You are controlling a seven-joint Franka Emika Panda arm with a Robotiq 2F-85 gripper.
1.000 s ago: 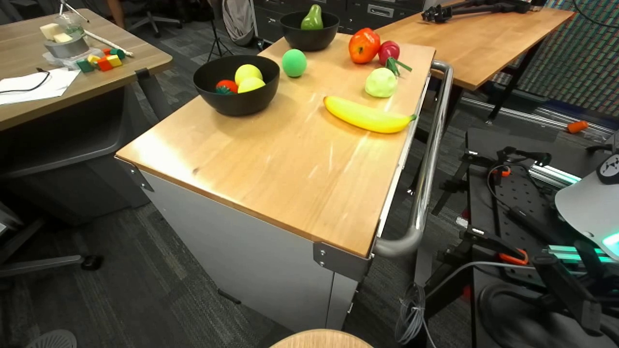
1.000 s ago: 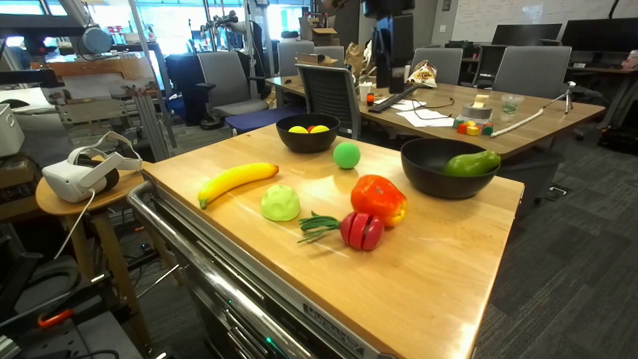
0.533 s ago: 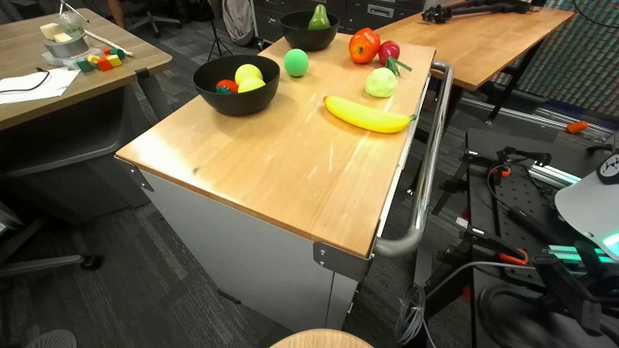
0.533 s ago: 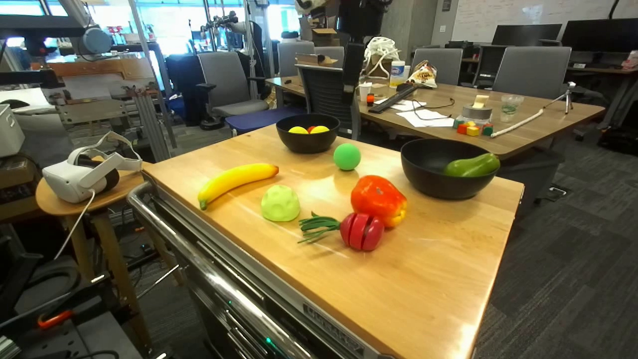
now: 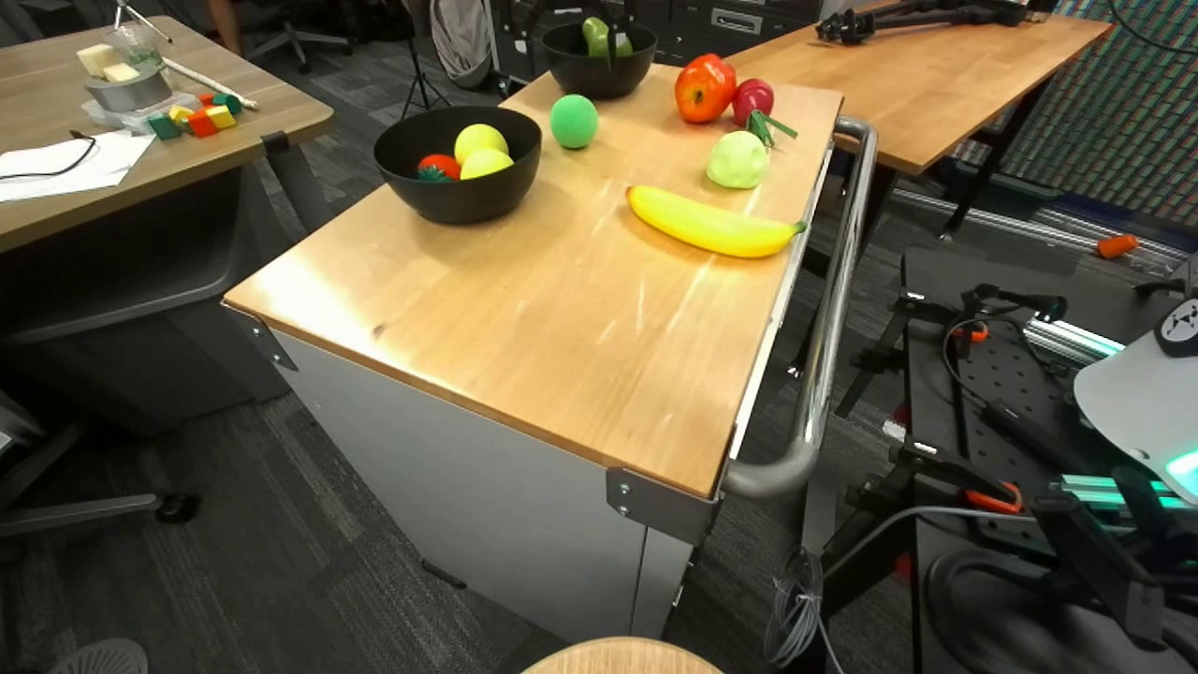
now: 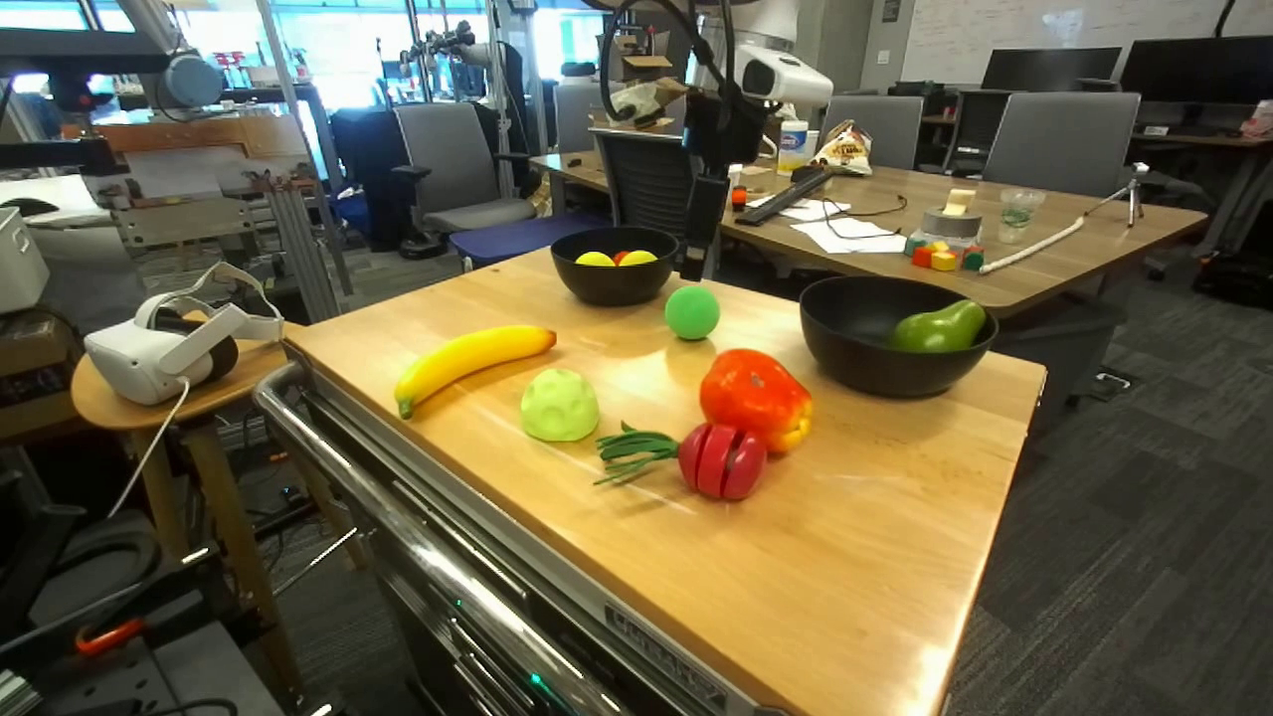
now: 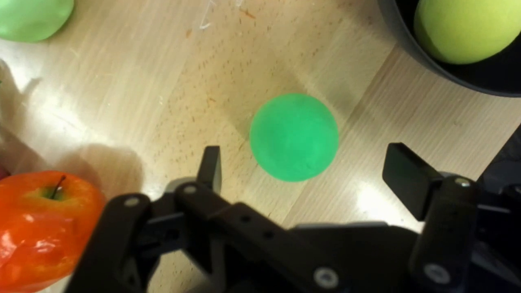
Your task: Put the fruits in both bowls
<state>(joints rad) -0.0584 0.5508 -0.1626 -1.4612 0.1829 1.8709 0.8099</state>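
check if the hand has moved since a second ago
Yes: in an exterior view, the hand has come down and picture-left. Its lower end showed above the bowl with yellow balls; now it shows right beside that bowl.

Wrist view: you see the bowl [image 7: 480, 73] and red fruit [image 7: 42, 232] cropped at the edges; in an exterior view, a gripper finger [image 5: 611, 51] partly hides the pear [image 5: 594, 36].

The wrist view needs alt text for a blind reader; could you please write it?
A green ball lies on a wooden tabletop, framed by the open black gripper. A red-orange fruit is partly visible lower left; upper right, a black bowl holds a yellow-green ball.
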